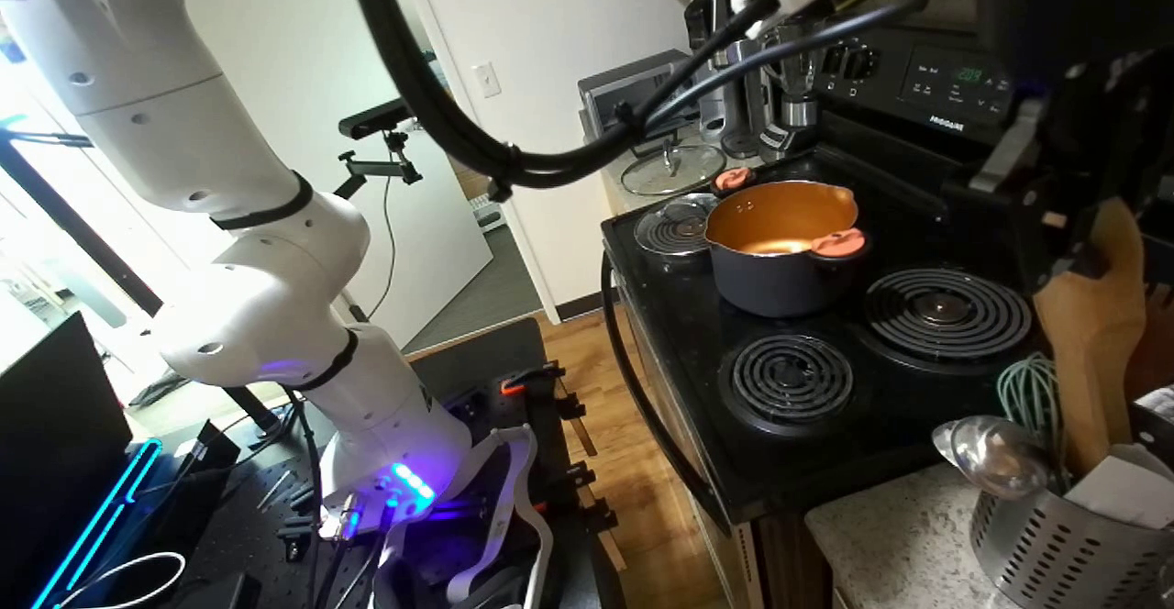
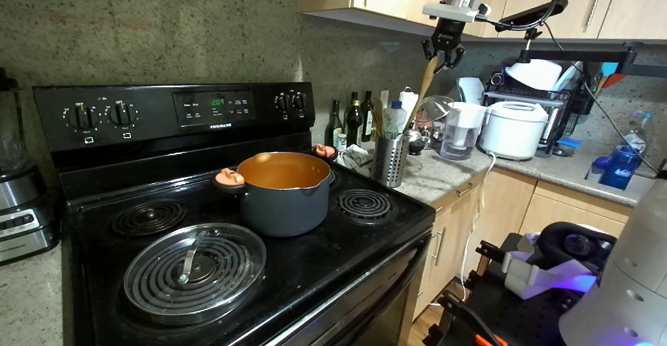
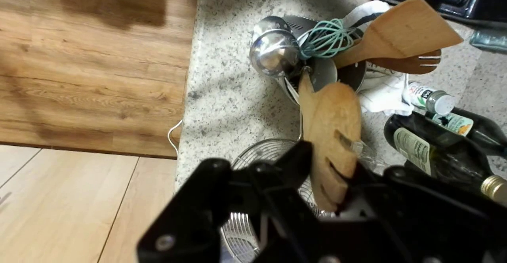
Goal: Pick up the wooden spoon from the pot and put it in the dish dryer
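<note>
While the broad black electric stove (image 2: 312, 265) fills the left of the scene, my work lies just off its right side, above the speckled grey stone counter (image 2: 430, 179). On the stove stands the round, dark-sided, orange-lined cooking pot (image 2: 285, 208); just beside the stove, on the counter, stands the silver, perforated metal dish dryer (image 2: 390, 166). My black two-fingered gripper (image 3: 330, 170) is clamped on the slim tan wooden spoon (image 2: 423, 85) near its upper end, and the spoon leans up and right from the dish dryer. I judge the picking-up done and the placing in hand. Whether the spoon's lower end is inside the mouth or only over it, I cannot tell. Next, I think, I need to steer it down past the rim and let go without hooking its neighbours.

A white, rounded, lidded appliance (image 2: 513, 130) farther right shows only in an exterior view; likewise the cooking pot's orange floor (image 1: 775, 247). My wrist view, from above, sets apart what elsewhere overlaps: the squared pale wooden spatula (image 3: 412, 29) leaning far and left, the shiny metal ladle (image 3: 277, 54) on the near side, the teal wire whisk (image 3: 326, 39) between.
</note>
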Robot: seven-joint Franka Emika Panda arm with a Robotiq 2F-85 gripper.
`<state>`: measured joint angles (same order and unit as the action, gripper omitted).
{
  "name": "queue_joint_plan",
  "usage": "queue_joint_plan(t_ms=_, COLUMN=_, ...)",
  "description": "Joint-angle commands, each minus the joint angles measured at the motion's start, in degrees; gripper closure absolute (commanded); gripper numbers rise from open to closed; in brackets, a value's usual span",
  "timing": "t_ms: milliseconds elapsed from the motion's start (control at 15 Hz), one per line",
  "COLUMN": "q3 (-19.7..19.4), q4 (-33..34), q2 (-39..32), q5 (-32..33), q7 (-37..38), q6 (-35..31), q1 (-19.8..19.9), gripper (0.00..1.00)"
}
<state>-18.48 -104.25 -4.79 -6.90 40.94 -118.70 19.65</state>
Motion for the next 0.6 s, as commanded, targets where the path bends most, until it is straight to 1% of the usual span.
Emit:
queue_joint_plan(t_ms=0, q3=-0.67, q4=2.33, q2=-1.75, q5=0.7, q7=2.04, q6=0.64, q1=-0.34, gripper=0.97)
queue_joint_plan(t_ms=533, q3=0.04, q4=2.64, q2=-2.61, q5=-0.92, q7=1.43, q6=-0.1, q1=-1.52, gripper=0.97)
